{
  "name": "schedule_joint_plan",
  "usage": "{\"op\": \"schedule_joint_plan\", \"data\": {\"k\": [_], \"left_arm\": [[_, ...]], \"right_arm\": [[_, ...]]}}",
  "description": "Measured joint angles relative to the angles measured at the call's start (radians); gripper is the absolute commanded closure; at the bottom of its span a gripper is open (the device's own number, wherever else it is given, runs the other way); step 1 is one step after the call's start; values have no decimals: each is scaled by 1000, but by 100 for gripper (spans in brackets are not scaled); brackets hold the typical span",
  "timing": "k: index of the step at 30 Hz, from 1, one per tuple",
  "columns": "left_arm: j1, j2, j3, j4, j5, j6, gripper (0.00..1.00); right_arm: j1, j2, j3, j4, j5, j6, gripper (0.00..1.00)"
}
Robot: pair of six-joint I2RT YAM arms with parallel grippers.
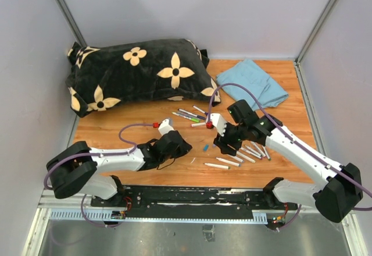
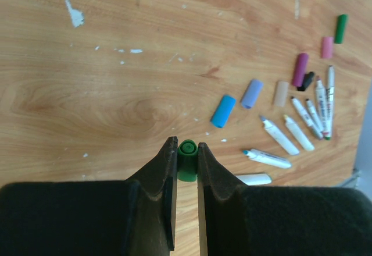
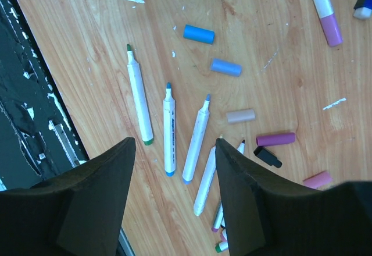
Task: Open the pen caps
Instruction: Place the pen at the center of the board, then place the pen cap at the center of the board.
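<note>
My left gripper (image 2: pixel 187 145) is shut on a green pen cap (image 2: pixel 188 162), held a little above the wooden table (image 2: pixel 116 93). Loose pen caps lie to its right: blue (image 2: pixel 223 111), periwinkle (image 2: pixel 251 93), beige (image 2: pixel 281 93), purple (image 2: pixel 300 69), black (image 2: pixel 306 81), pink (image 2: pixel 327 47) and green (image 2: pixel 340 28). My right gripper (image 3: pixel 174 141) hangs open over uncapped white pens (image 3: pixel 168 129), with nothing between its fingers. Blue (image 3: pixel 199 34), periwinkle (image 3: pixel 225 67), beige (image 3: pixel 240 116) and purple (image 3: pixel 275 139) caps lie beyond it. In the top view the left gripper (image 1: pixel 174 145) and right gripper (image 1: pixel 224 142) sit near mid-table.
A black pillow with cream flowers (image 1: pixel 139 73) fills the back left. A blue cloth (image 1: pixel 256 84) lies at the back right. Several capped pens (image 1: pixel 189 115) lie mid-table, one with a purple cap (image 3: pixel 324 6). A black rail (image 1: pixel 192 198) runs along the near edge.
</note>
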Motion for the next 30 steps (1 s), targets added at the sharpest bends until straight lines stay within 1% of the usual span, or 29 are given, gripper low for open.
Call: {"op": "schedule_joint_plan", "data": {"k": [5,11,23,30], "left_arm": [[-7,36,16,-67,-8,2,100],[-7,71,44,-108,-19,13,99],[-7,132,74,-127,-23,27,97],[-7,138,75,-130,-25,27,92]], "right_arm": [[-12,-6,0,-1,-2,-1,41],[-12,-7,0,-3,-3,-1,41],[-12,-8,0,-3,-3,-2,41],[-12,-11,0,-3,-3,-2,40]]}}
